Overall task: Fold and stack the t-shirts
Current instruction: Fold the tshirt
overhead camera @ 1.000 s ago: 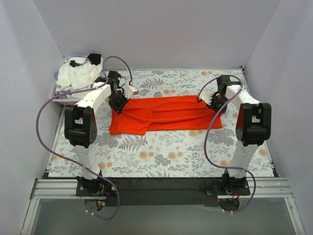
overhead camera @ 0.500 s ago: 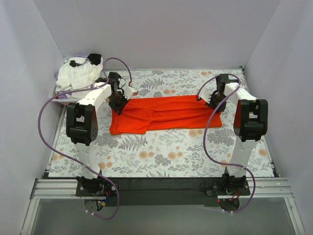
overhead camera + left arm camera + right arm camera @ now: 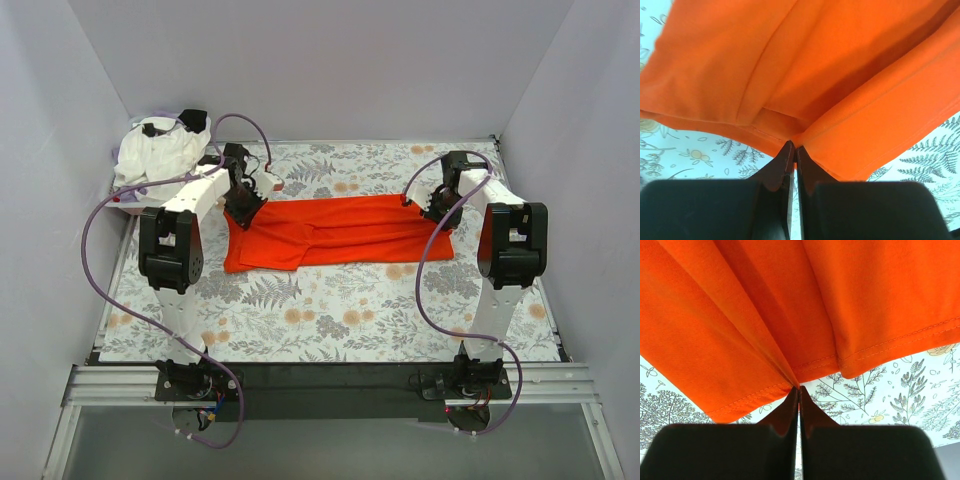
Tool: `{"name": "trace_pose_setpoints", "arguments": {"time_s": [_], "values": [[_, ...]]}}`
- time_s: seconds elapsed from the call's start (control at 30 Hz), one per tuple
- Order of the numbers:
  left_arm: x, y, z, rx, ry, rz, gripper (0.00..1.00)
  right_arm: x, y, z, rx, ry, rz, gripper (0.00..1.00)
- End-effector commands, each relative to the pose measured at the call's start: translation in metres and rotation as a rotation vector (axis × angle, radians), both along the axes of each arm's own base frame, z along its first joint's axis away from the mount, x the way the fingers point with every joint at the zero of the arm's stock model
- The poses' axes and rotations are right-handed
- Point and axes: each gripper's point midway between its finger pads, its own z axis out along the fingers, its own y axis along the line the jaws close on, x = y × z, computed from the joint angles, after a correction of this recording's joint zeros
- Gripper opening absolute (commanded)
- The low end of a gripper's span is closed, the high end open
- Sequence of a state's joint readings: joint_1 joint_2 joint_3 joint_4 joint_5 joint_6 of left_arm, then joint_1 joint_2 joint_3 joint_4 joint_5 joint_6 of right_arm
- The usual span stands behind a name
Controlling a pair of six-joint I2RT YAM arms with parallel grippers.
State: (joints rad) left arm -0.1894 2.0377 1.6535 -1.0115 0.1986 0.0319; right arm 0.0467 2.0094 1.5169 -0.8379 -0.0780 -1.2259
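Both shut: left claw [image 3: 793, 147], right claw [image 3: 799, 390] pinching orange-red t-shirt [image 3: 340, 232] edges; left arm [image 3: 165, 250] edged back slightly.

Orange-red t-shirt [image 3: 340, 232]: folded lengthwise into a long strip w/ creases, stretched L-R across centre-rear. White t-shirts [image 3: 155, 155]: crumpled heap, far-left corner, well apart from it.

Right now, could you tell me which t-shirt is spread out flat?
The bright orange-red cloth t-shirt, lying flat in the middle; the white cloth shirts sit crumpled in a far-left heap.
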Motion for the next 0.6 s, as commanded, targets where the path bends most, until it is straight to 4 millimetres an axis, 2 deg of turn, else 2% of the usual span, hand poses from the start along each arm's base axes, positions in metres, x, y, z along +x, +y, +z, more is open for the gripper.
{"name": "trace_pose_setpoints", "arguments": {"time_s": [0.0, 0.57], "values": [[0.014, -0.006, 0.014, 0.002, -0.063, -0.041, 0.0, -0.003, -0.003, 0.007, -0.008, 0.011, 0.019, 0.01], [0.029, -0.02, 0.0, 0.028, -0.086, -0.113, 0.0, -0.011, 0.003, 0.006, 0.004, 0.025, 0.003, 0.01]]}}
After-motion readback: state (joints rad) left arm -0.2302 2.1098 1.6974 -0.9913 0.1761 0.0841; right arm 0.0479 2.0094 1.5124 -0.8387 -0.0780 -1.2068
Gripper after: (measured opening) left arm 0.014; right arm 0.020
